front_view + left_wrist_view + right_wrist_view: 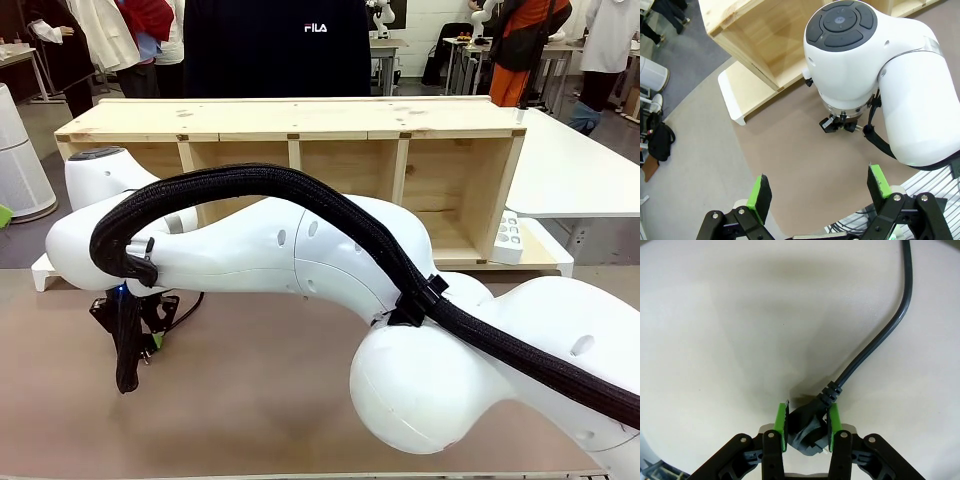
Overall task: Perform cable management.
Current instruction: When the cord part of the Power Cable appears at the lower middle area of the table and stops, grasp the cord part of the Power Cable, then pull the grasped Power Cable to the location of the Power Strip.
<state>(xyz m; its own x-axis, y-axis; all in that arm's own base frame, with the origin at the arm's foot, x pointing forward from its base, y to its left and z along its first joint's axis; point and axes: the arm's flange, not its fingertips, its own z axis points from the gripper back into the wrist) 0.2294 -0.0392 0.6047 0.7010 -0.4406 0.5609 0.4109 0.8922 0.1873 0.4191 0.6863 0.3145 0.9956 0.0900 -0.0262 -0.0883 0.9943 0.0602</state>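
Note:
In the right wrist view my right gripper [807,411] is shut on the black round plug [806,431], one green pad on each side of it. The thin black cable [879,336] runs from the plug up and to the right across the pale table. From the front, the right arm reaches across to the picture's left, and its gripper [143,342] points down at the brown table, a short piece of cable [186,306] curving behind it. My left gripper [820,192] hangs high above, open and holding nothing, looking down on the right arm's wrist [840,20].
A long wooden shelf [300,130] with several compartments lies across the far side of the table. A white power strip [508,238] leans at the shelf's right end. A person in dark clothes [280,45] stands behind the shelf. The right arm's thick braided hose [300,195] spans the middle.

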